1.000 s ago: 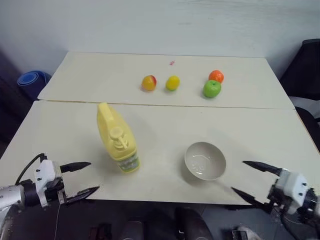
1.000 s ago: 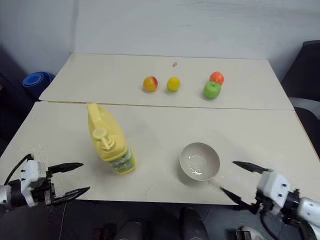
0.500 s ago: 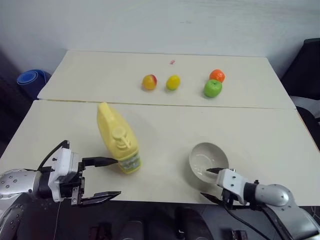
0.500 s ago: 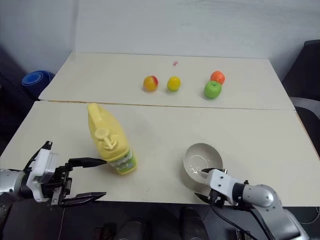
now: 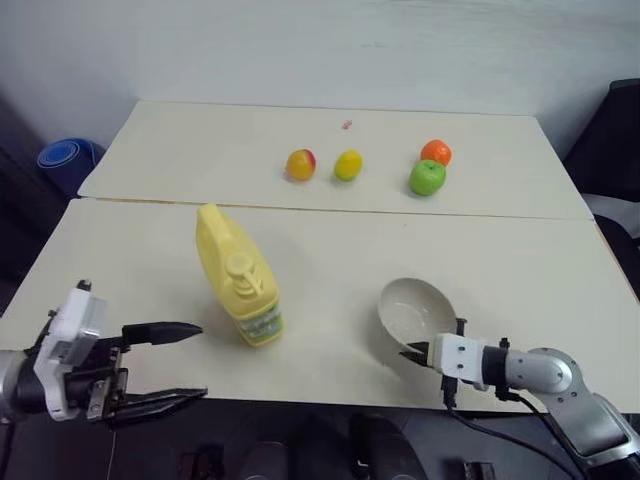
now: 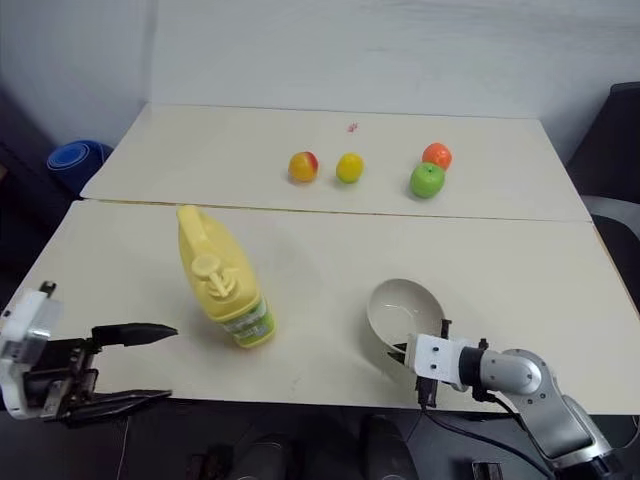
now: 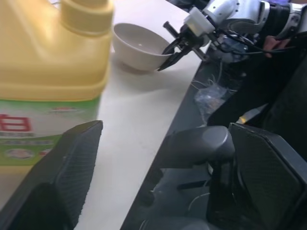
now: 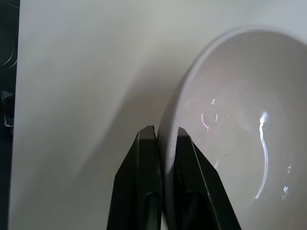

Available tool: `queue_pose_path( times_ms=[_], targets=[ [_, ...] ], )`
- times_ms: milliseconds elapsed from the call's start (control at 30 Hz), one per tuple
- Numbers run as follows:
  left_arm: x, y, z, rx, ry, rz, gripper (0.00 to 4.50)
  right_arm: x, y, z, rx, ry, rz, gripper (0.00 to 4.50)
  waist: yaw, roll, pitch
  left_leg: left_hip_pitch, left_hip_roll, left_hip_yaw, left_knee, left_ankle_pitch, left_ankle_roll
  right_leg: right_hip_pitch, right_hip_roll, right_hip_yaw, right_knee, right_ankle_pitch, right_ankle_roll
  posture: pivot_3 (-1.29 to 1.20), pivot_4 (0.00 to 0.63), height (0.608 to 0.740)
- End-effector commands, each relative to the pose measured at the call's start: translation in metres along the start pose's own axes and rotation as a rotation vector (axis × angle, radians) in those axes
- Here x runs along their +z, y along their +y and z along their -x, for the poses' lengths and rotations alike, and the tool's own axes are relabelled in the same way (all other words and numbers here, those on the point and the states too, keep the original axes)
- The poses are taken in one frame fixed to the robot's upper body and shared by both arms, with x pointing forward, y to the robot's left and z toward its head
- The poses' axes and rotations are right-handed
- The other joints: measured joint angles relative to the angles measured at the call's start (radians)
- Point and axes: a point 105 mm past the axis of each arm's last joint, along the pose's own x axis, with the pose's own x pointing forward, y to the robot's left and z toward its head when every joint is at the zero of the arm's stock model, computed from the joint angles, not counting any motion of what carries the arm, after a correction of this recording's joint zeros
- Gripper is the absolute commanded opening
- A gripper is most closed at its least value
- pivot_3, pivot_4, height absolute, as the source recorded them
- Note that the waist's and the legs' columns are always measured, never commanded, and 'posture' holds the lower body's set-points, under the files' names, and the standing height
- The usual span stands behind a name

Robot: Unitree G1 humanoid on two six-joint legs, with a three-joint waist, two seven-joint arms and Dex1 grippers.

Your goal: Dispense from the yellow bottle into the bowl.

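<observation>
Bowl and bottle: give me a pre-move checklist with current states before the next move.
1. Right gripper shut on the bowl rim: ok.
2. Bowl level on the table: not ok, it tilts.
3. Bottle upright: ok.
4. Left gripper open, facing the bottle: ok.
5. Left gripper touching the bottle: not ok, apart.
6. Bowl under the pump: not ok, it sits aside.

The yellow bottle [image 6: 222,283] stands upright on the near table [image 6: 320,270], with the left gripper [image 6: 140,364] just beside it, jaws spread. The right gripper [image 6: 403,352] grips the near rim of the bowl [image 6: 403,311]. Four fruits [image 6: 349,167] lie on the far table.
</observation>
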Motion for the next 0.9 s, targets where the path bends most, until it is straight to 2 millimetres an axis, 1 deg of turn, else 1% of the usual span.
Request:
queue_pose_path(
  times_ms=[33,67,100,167,233,267,300,367,500,567,633,700,800,900],
  targets=[
    [0.048,0.0,0.015,-0.022,-0.123,-0.005,3.2,0.033,-0.007,0.007,0.074,-0.096,0.118,0.0,0.001,-0.001,0.001,0.0,0.0,-0.001,0.0,0.0,0.0,0.0,0.0,0.0,0.0,0.0,0.0,0.0,0.15,0.74],
    [0.066,0.001,0.02,-0.023,-0.158,-0.023,2.92,0.044,-0.007,0.009,0.118,-0.123,0.151,0.0,0.003,-0.002,0.002,0.0,0.0,-0.002,0.0,0.0,-0.001,0.0,0.0,-0.001,0.0,0.0,0.0,0.0,0.15,0.74],
    [0.081,0.003,0.023,-0.014,-0.188,-0.053,2.54,0.052,-0.009,0.01,0.148,-0.135,0.176,0.0,0.002,-0.002,0.002,-0.001,0.0,-0.002,0.001,0.001,-0.001,-0.001,0.0,-0.002,0.002,0.0,-0.001,0.0,0.15,0.74],
    [0.101,0.006,0.025,-0.016,-0.227,-0.086,1.88,0.066,-0.007,0.013,0.236,-0.165,0.201,0.0,-0.001,-0.002,0.002,-0.002,0.0,-0.004,0.002,0.001,-0.002,-0.001,0.0,-0.003,0.003,0.0,-0.001,0.0,0.15,0.74],
    [0.13,0.014,0.021,-0.022,-0.303,-0.183,1.24,0.089,-0.01,0.016,0.345,-0.195,0.254,0.0,-0.004,-0.001,0.003,-0.001,0.0,-0.003,0.001,0.001,-0.002,-0.001,0.0,-0.003,0.003,0.0,-0.001,0.0,0.15,0.74],
    [0.139,0.016,0.016,-0.034,-0.316,-0.22,0.95,0.097,-0.01,0.019,0.396,-0.192,0.278,0.0,-0.003,-0.001,0.004,-0.001,0.0,-0.003,0.001,0.001,-0.002,-0.001,0.0,-0.003,0.003,0.0,-0.001,0.0,0.15,0.74],
    [0.144,0.018,0.012,-0.043,-0.32,-0.24,0.58,0.101,-0.01,0.02,0.43,-0.185,0.289,0.0,-0.002,-0.002,0.005,-0.002,0.0,-0.004,0.002,0.002,-0.003,-0.002,0.0,-0.003,0.003,0.0,0.0,0.0,0.15,0.74],
    [0.137,0.017,-0.01,-0.124,-0.246,-0.267,0.02,0.112,-0.009,0.023,0.527,-0.17,0.342,0.0,-0.002,-0.001,0.004,-0.003,0.0,-0.004,0.002,0.003,-0.004,-0.003,0.001,-0.004,0.006,0.0,0.0,0.0,0.15,0.74],
    [0.129,0.017,-0.038,-0.209,-0.214,-0.266,0.02,0.127,-0.007,0.023,0.63,-0.159,0.416,0.0,-0.002,-0.001,0.005,-0.006,-0.001,-0.004,0.002,0.003,-0.004,-0.004,0.001,-0.005,0.005,0.0,0.0,0.0,0.15,0.74],
    [0.123,0.019,-0.051,-0.231,-0.206,-0.272,0.02,0.133,-0.007,0.018,0.661,-0.159,0.448,0.0,-0.002,-0.002,0.005,-0.008,-0.001,-0.004,0.002,0.003,-0.004,-0.005,0.001,-0.005,0.005,0.0,0.0,0.0,0.15,0.74],
    [0.118,0.022,-0.06,-0.238,-0.211,-0.264,0.02,0.137,-0.008,0.012,0.675,-0.157,0.479,0.0,-0.003,-0.002,0.005,-0.008,-0.001,-0.001,0.002,0.003,-0.004,-0.007,0.001,-0.006,0.005,0.0,0.001,0.0,0.15,0.74],
    [0.116,0.024,-0.065,-0.237,-0.218,-0.259,0.02,0.138,-0.011,0.007,0.682,-0.138,0.501,0.0,-0.003,-0.002,0.005,-0.008,-0.001,-0.001,0.002,0.003,-0.004,-0.008,0.001,-0.006,0.006,0.0,0.001,0.0,0.15,0.74],
    [0.106,0.028,-0.072,-0.232,-0.179,-0.257,0.02,0.151,-0.018,-0.002,0.663,-0.142,0.513,0.0,-0.004,-0.002,0.005,-0.01,-0.001,-0.001,0.005,0.003,-0.004,-0.01,0.002,-0.005,0.008,0.0,0.001,0.0,0.15,0.74],
    [0.1,0.03,-0.073,-0.232,-0.157,-0.254,0.02,0.159,-0.022,-0.007,0.657,-0.131,0.519,0.0,-0.004,-0.002,0.005,-0.013,-0.001,0.001,0.009,0.003,-0.004,-0.014,0.001,-0.006,0.01,0.0,0.001,0.0,0.15,0.74]
  ],
)
